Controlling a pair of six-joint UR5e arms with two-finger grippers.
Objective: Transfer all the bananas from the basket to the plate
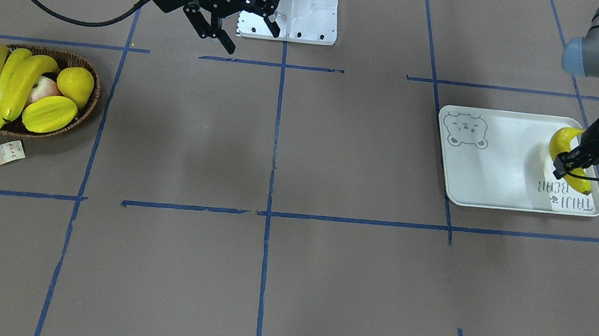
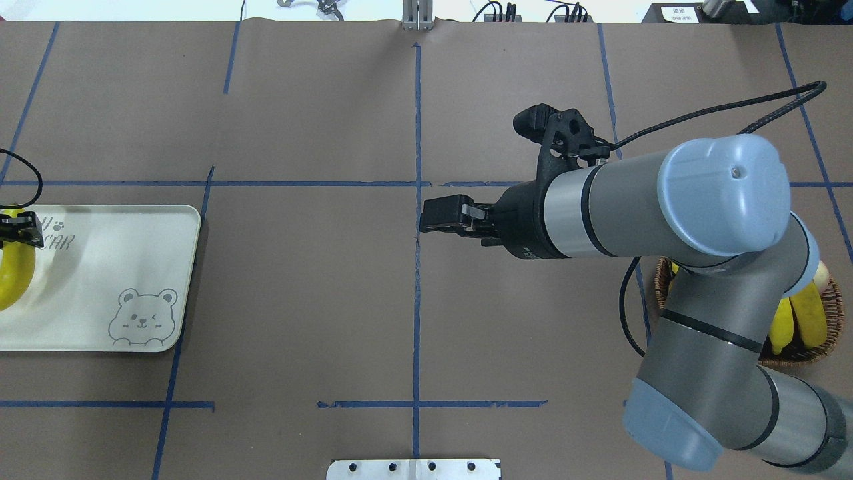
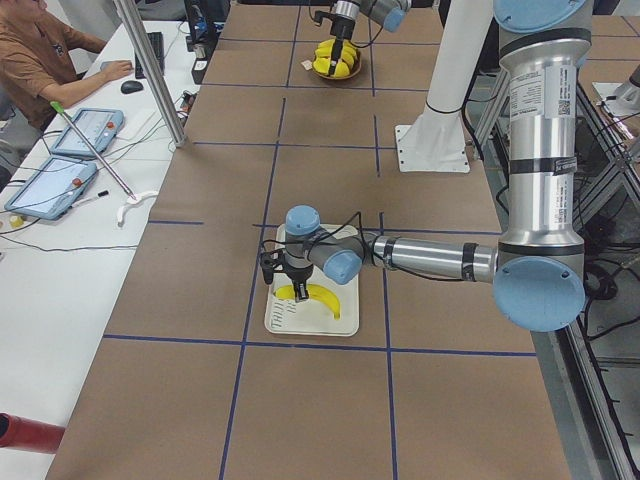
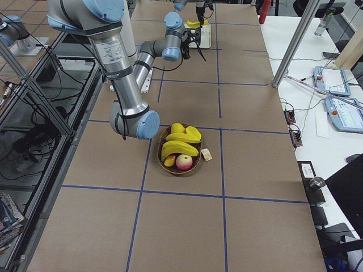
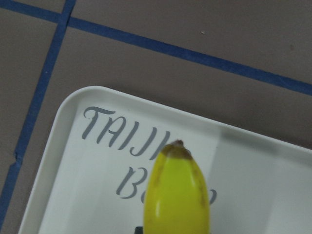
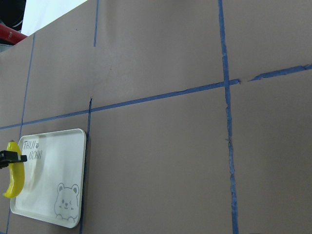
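Left fingers point(image 1: 570, 163) clamped round glossy, curved yellow banana point(image 1: 563, 140) at lettered end of flat off-white plate point(image 1: 497, 168); contact with plate unclear. Right fingers point(image 1: 266, 6) spread wide, empty, above brown papered surface point(image 1: 265, 271). Three bananas point(image 1: 20, 85) lie in oval woven wicker basket point(image 1: 94, 99), largely hidden by arm in overhead view.

Front cam faces the robot base point(image 1: 290, 3), steep down; overhead looks forward from behind it; both cover plate point(image 1: 502, 168) and basket point(image 1: 27, 133). Side cams shoot along the table point(image 1: 264, 277) from each end. Left wrist sits close on the banana point(image 5: 178, 195) over the plate's lettering point(image 5: 122, 134); right wrist sees the plate from afar
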